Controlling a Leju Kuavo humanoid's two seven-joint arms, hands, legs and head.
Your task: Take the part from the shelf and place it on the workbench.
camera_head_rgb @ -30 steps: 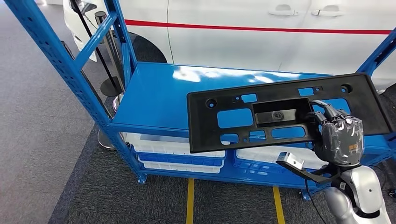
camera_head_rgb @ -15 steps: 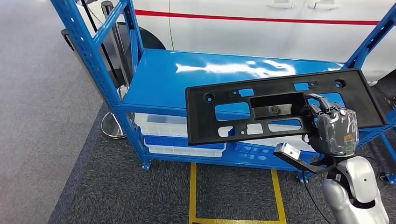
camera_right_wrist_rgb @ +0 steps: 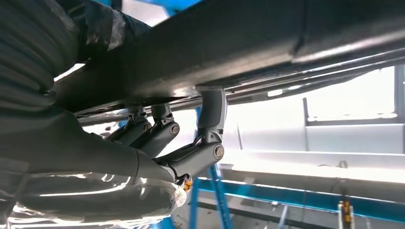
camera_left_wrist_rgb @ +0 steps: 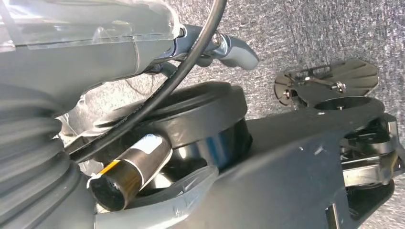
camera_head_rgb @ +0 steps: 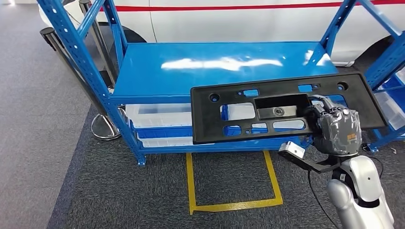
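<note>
The part is a long black plastic plate with several cut-outs. My right hand grips its near edge right of the middle and holds it level in the air, in front of the blue shelf and above that shelf's front edge. The shelf's top board is bare. In the right wrist view the part lies across the hand's fingers, which hook up under its rim. My left hand hangs over grey carpet, with one finger stretched out and nothing in it.
A white car with a red stripe stands behind the shelf. White bins sit on the lower boards. A yellow tape square marks the carpet before the shelf. A post's round base stands at the left, and a second blue rack at the right.
The whole view has shifted: the camera has drawn back and the shelf sits farther off, with more floor showing. My right hand still holds the part, which now hangs farther out from the shelf.
</note>
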